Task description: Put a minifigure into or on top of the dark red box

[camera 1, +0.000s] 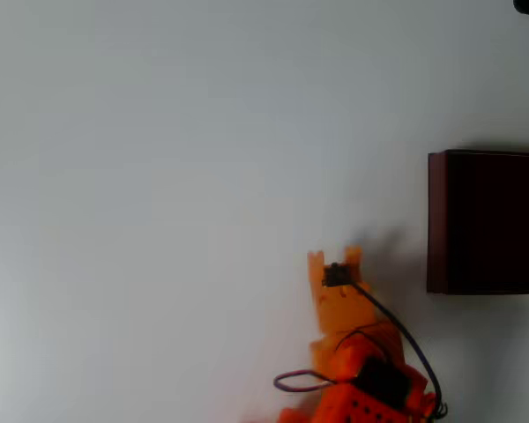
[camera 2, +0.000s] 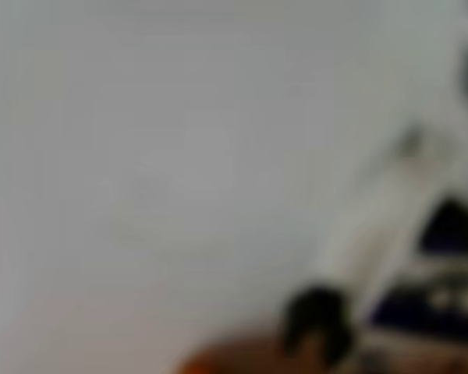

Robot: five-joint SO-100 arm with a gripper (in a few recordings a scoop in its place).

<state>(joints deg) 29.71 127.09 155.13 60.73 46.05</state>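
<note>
Table [camera 1: 159,176]: spreading white and bare across the left and centre of the overhead view, leaving wide open room there.
Dark red box [camera 1: 487,222]: sitting at the right edge of the overhead view, cut off by the frame, dark interior facing up, long side running top to bottom.
Gripper [camera 1: 334,258]: showing two orange tips pointing up-frame, slightly apart, left of the box and clear of it.
Minifigure [camera 2: 390,226]: appearing as a white blur with dark blue marks in the wrist view, tilting from lower left to upper right; whether clamped, impossible to tell.
</note>
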